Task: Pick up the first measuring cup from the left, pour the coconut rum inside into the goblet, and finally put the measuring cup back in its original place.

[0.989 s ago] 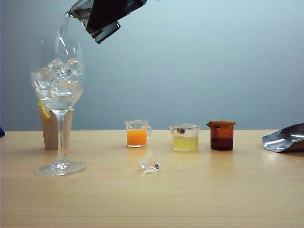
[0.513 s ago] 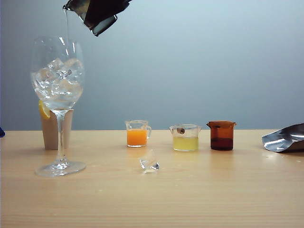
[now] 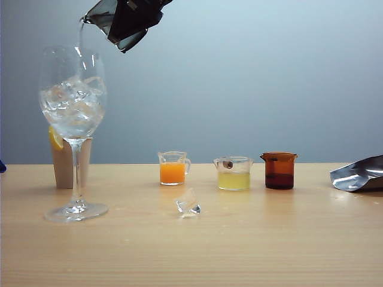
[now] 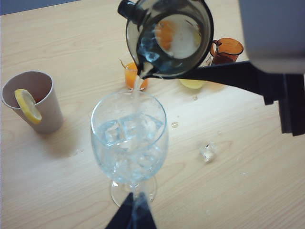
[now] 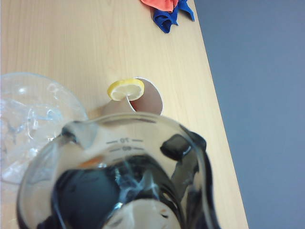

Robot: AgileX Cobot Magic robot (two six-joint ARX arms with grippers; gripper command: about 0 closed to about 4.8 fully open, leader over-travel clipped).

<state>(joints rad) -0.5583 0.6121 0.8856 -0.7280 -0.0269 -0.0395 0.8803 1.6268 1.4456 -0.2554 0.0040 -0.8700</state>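
The smoky grey measuring cup (image 3: 103,13) hangs tipped above the goblet (image 3: 73,101), with my right gripper (image 3: 128,23) shut on it from the right. A thin stream of clear coconut rum (image 4: 138,83) falls from the pour lip into the goblet's bowl (image 4: 128,138), which holds ice cubes and clear liquid. In the right wrist view the cup (image 5: 119,181) fills the foreground, its scale marks showing, and hides the fingers. My left gripper (image 4: 134,212) hovers over the table by the goblet, its fingers together and holding nothing.
Behind the goblet stands a beige paper cup (image 3: 64,161) with a lemon slice. A row of small cups holds orange (image 3: 173,168), pale yellow (image 3: 233,173) and amber-brown (image 3: 279,170). A loose ice cube (image 3: 188,203) lies in front. A silver metal scoop (image 3: 359,173) lies far right.
The measuring cup has shifted slightly and rolled a little steeper over the goblet while the stream keeps falling. The left gripper has stayed still.
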